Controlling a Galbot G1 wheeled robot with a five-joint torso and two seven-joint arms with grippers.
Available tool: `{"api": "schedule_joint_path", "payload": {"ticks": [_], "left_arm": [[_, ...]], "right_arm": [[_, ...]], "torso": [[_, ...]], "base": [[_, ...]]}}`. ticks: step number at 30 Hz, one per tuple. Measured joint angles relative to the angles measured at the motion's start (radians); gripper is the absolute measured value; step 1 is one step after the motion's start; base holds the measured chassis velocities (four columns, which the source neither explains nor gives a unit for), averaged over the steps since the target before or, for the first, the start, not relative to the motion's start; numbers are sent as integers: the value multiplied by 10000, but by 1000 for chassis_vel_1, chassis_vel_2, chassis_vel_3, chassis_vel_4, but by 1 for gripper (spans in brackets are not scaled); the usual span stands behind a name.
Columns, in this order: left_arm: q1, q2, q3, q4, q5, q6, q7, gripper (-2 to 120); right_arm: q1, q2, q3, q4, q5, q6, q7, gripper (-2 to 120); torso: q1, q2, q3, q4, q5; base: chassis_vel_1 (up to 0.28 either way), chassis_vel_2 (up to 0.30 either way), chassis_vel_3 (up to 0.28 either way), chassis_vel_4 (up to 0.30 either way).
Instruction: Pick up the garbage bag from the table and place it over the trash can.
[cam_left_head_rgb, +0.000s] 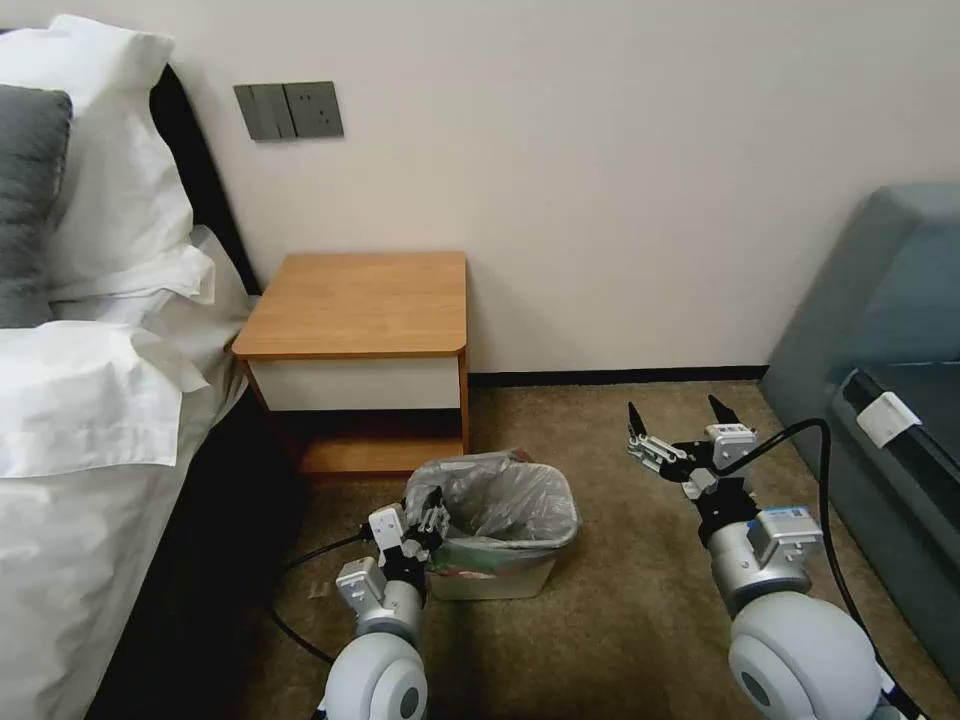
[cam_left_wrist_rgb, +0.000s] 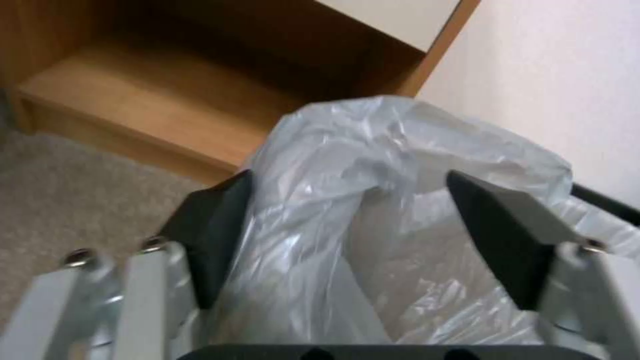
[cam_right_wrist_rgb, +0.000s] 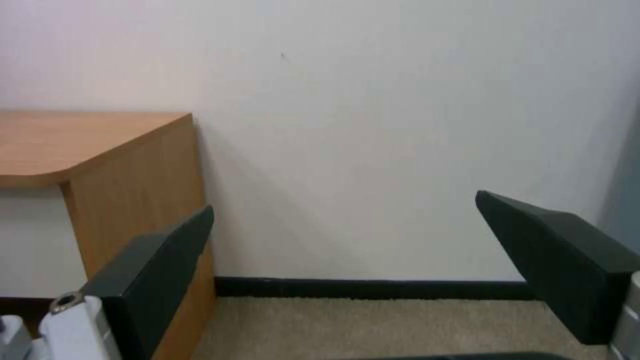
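The cream trash can (cam_left_head_rgb: 492, 580) stands on the carpet in front of the table (cam_left_head_rgb: 360, 300), whose wooden top is bare. The grey translucent garbage bag (cam_left_head_rgb: 505, 500) lies crumpled over the can's mouth and rim. My left gripper (cam_left_head_rgb: 432, 520) is at the bag's left edge. In the left wrist view the left gripper (cam_left_wrist_rgb: 350, 175) is open, its dark fingers (cam_left_wrist_rgb: 213, 235) wide apart on either side of a raised fold of the garbage bag (cam_left_wrist_rgb: 373, 165). My right gripper (cam_left_head_rgb: 685, 420) hovers open above the carpet, right of the can, holding nothing.
A bed with white linen (cam_left_head_rgb: 90, 400) fills the left side, and a grey-blue sofa (cam_left_head_rgb: 880, 330) stands at the right. Behind the table is the wall (cam_left_head_rgb: 620, 200) with a dark skirting. Open carpet (cam_left_head_rgb: 620, 560) lies between the can and the sofa.
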Motion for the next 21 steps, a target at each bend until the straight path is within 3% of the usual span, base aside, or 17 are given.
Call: {"api": "schedule_joint_path", "payload": {"ticks": [2, 5, 13, 19, 21], "left_arm": [[26, 13, -6, -12, 121, 7, -9, 82], [117, 56, -47, -26, 683, 33, -30, 97], [147, 51, -106, -4, 1679, -124, 66, 100], [222, 55, -111, -97, 1473, -65, 120, 100], [270, 58, -162, -253, 812, 43, 114, 100]], "right_arm": [[16, 0, -5, -17, 10, -1, 3, 100], [38, 15, -37, -53, 23, -5, 6, 100], [39, 111, -111, -61, 28, -8, 9, 100], [39, 146, -123, -63, 39, -13, 10, 100], [39, 177, -188, -113, 46, -14, 12, 100]], "torso": [[0, 1, 0, 0, 0], [0, 0, 0, 0, 0], [1, 0, 0, 0, 0], [0, 0, 0, 1, 0], [0, 1, 0, 0, 0]], "base": [[0, 0, 0, 0], [0, 0, 0, 0], [0, 0, 0, 0], [0, 0, 0, 0], [0, 0, 0, 0]]}}
